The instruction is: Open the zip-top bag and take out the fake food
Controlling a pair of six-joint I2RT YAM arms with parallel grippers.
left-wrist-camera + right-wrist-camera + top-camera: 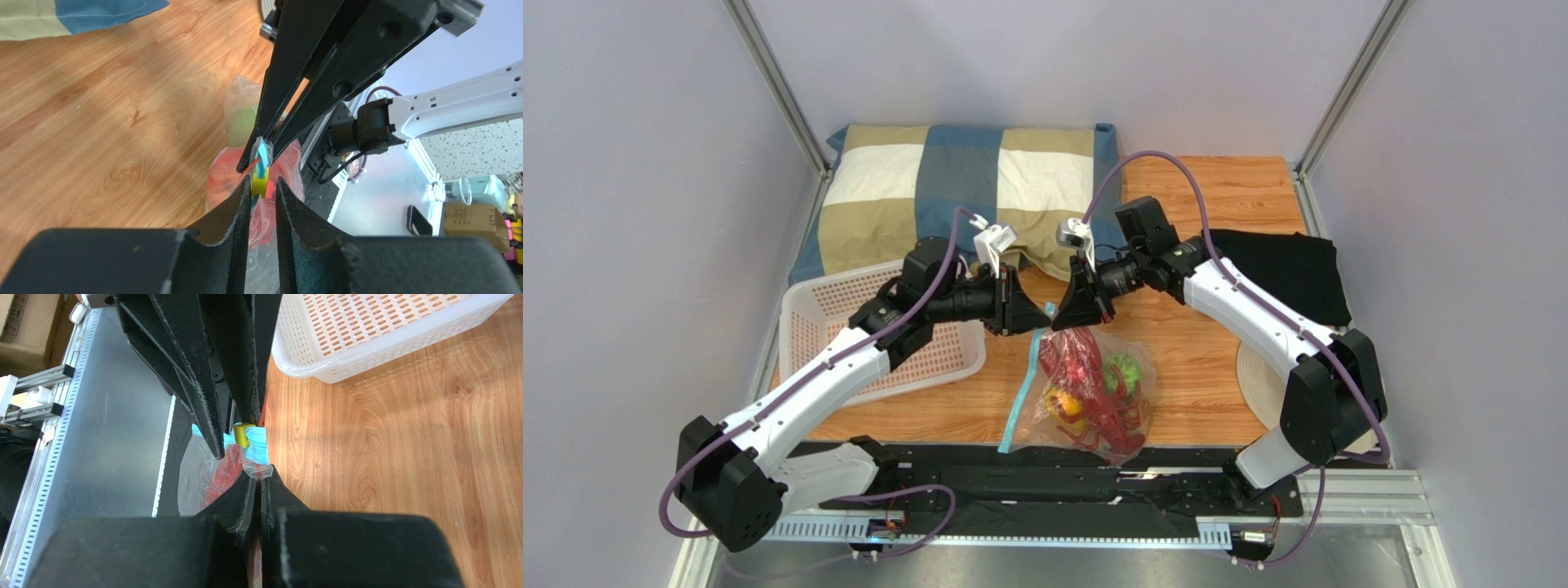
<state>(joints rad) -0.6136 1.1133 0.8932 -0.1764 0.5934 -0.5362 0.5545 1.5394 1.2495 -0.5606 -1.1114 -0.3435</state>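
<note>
The clear zip-top bag [1090, 398] lies on the wooden table in front of the arms, its light blue zipper strip [1019, 402] along its left edge. Inside it I see the red lobster [1114, 423], a green leafy ball [1124, 373] and a yellow-orange piece [1069, 406]. Both grippers meet at the bag's far corner, which is lifted. My left gripper [1038, 321] [263, 182] is part open around the yellow zipper slider [261, 181] [244, 435]. My right gripper [1071, 316] [261, 473] is shut on the bag's clear edge by the blue strip [258, 450].
A white perforated basket [879, 331] [380, 331] stands at the left. A striped pillow [952, 178] lies at the back, a black cloth [1284, 270] at the right, and a pale round mat [1259, 380] beside the right arm.
</note>
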